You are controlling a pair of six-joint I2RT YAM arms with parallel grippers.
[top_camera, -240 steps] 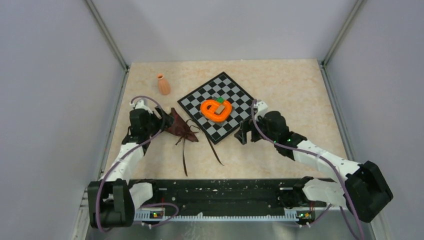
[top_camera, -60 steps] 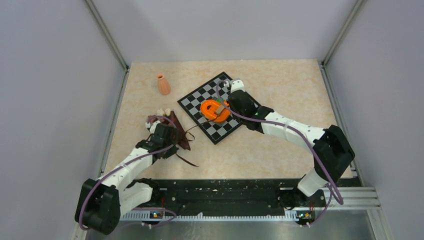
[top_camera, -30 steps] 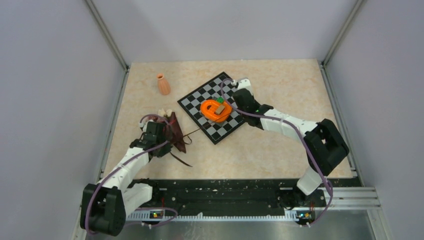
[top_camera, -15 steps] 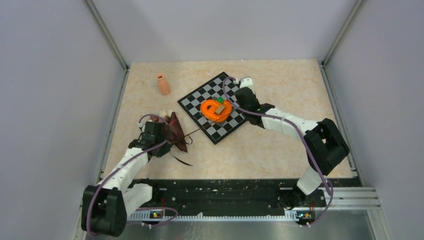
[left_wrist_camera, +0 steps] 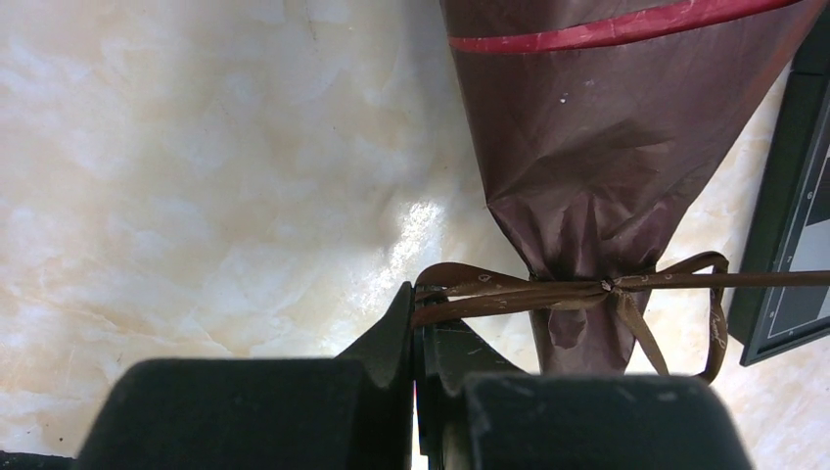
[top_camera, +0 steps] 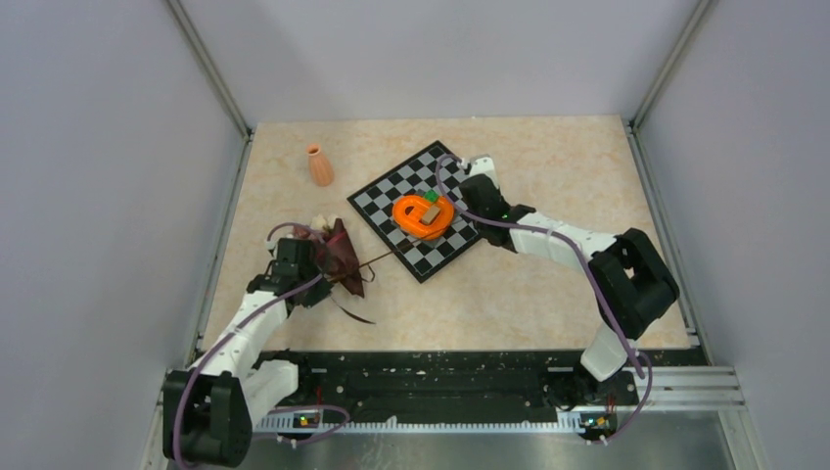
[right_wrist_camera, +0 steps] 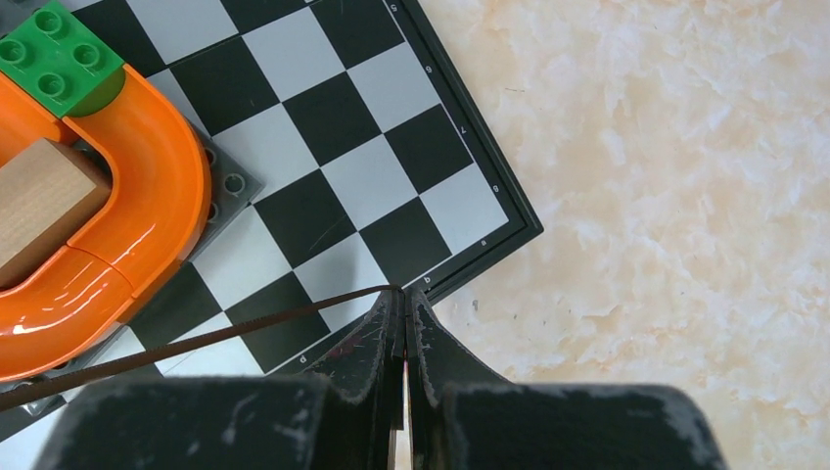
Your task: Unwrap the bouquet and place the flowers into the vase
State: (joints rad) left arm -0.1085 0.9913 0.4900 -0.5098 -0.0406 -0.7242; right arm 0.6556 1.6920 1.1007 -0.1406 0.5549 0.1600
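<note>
The bouquet (top_camera: 341, 257) lies on the table left of the chessboard, a maroon-brown cone (left_wrist_camera: 607, 147) with a red stripe. Pale flowers (top_camera: 318, 220) show at its mouth. Its thin dark ribbon (left_wrist_camera: 548, 289) is tied round the narrow end. My left gripper (left_wrist_camera: 419, 294) is shut on a loop of that ribbon, beside the cone's tip (top_camera: 328, 277). One ribbon strand (right_wrist_camera: 196, 338) runs taut across the board to my right gripper (right_wrist_camera: 404, 294), which is shut on its end near the board's right edge (top_camera: 468, 209). The terracotta vase (top_camera: 320, 165) stands upright at the far left.
A chessboard (top_camera: 391, 191) lies at an angle mid-table. On it sits an orange heart-shaped track (top_camera: 423, 215) with a wooden block (right_wrist_camera: 39, 201) and a green brick (right_wrist_camera: 59, 59). Grey walls enclose the table on three sides.
Over the last second my left gripper has drifted slightly left with the ribbon loop, and the bouquet has shifted a little with it. The right gripper has barely moved, and the strand stays taut.
</note>
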